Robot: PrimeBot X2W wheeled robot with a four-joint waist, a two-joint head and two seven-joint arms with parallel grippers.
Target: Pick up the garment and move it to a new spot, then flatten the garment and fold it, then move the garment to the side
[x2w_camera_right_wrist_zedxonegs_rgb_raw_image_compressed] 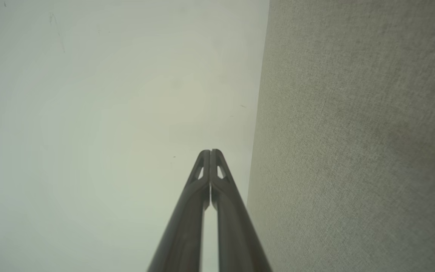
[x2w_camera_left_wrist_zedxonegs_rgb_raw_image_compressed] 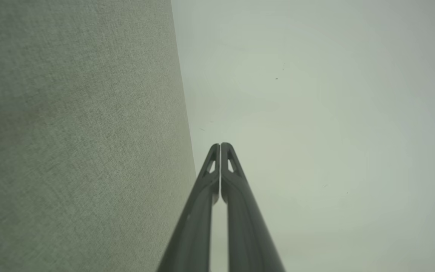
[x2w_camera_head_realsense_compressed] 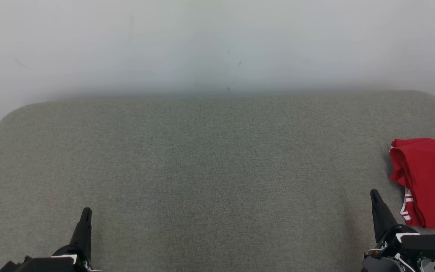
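- Garment (x2w_camera_head_realsense_compressed: 429, 181): red, white-striped trim, folded; lay at the right edge of the grey fabric surface (x2w_camera_head_realsense_compressed: 202, 158).
- Left gripper (x2w_camera_head_realsense_compressed: 86, 210): fingers pressed together, empty, by the near edge.
- Right gripper (x2w_camera_head_realsense_compressed: 374, 193): likewise pressed together, empty, just beside the garment.
- Risk, judged: a nudge could slide the garment over the edge.

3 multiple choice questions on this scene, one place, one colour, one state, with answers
1. Where does the garment lie on the grey surface? A) left edge B) centre C) right edge
2. Its colour? A) blue B) red with white stripes C) green
3. The left tool and right tool are: A) shut, empty B) wide open C) gripping the garment
Answers: 1 C, it lies at the head view's right edge; 2 B, red cloth with white stripes; 3 A, each is closed tip to tip in its wrist view, holding nothing.
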